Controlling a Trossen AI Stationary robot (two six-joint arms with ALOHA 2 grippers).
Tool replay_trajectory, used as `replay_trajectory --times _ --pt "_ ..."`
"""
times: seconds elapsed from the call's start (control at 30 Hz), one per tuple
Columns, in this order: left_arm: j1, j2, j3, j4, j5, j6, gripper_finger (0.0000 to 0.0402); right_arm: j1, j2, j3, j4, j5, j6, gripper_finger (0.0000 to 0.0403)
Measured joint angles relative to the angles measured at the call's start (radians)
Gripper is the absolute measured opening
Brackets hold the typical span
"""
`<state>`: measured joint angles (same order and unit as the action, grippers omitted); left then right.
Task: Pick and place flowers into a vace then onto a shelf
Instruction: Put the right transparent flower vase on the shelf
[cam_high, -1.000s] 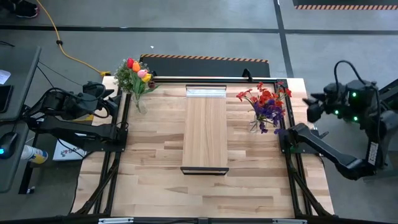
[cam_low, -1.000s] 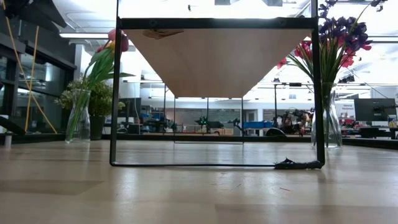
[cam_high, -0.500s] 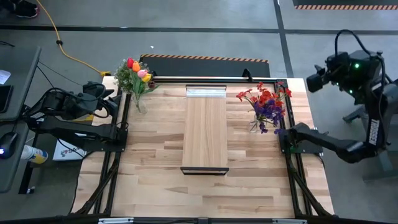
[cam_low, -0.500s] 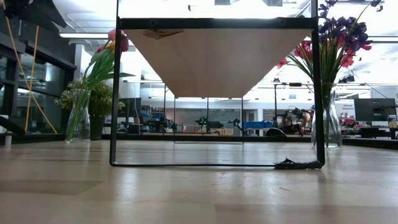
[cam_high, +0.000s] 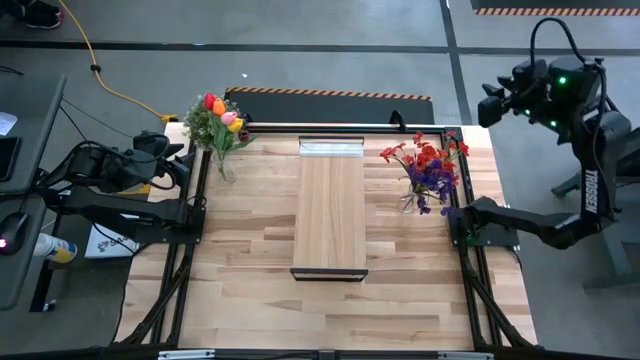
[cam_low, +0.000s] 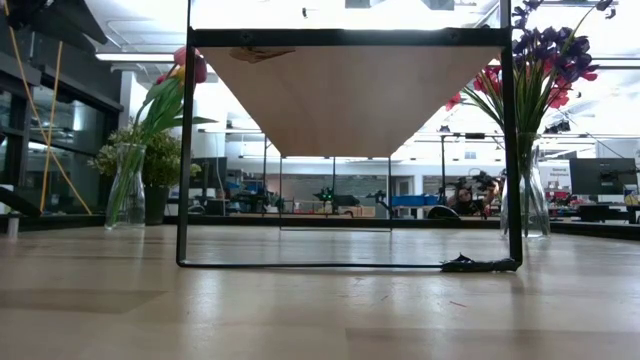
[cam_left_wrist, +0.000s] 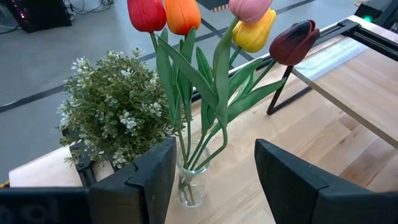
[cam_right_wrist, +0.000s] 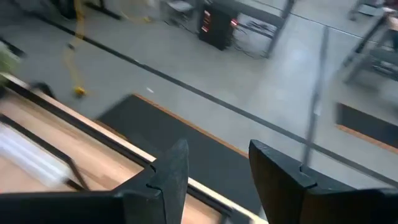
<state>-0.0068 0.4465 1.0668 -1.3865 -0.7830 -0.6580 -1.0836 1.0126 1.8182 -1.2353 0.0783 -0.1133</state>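
left gripper (cam_left_wrist: 211, 180): parked off the table's left edge, jaws apart with nothing between them, pointing at the tulips
right gripper (cam_right_wrist: 214, 180): up high past the table's far right corner, fingers apart, holding nothing, looking out at the floor
tulips (cam_high: 222, 115): red, orange, pink, yellow and a dark maroon one, standing in a clear vase (cam_left_wrist: 189, 183) at the far left corner, right next to a bushy pale plant (cam_left_wrist: 115, 118)
other bunch (cam_high: 428, 165): red and purple flowers in a glass vase (cam_low: 524, 205) on the right side, near the table edge
shelf (cam_high: 330, 205): sits mid-table between the two bunches, top bare, pale strip at its far end
table (cam_high: 250, 250): wood planks
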Motion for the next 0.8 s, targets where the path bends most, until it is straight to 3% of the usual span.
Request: replay_trajectory --times 0.3,0.7,0.8 --pt "0.0 0.0 0.0 -0.003 0.0 0.003 0.0248 0.0 0.046 -0.001 0.171 -0.26 0.038 0.0181" --pt "0.0 0.0 0.0 -0.016 -0.007 0.003 0.0248 0.0 0.088 -0.001 0.287 -0.256 0.017 0.0181" --pt "0.0 0.0 0.0 -0.016 -0.003 0.003 0.0248 -0.001 0.088 -0.001 0.269 -0.312 0.0 0.0181"
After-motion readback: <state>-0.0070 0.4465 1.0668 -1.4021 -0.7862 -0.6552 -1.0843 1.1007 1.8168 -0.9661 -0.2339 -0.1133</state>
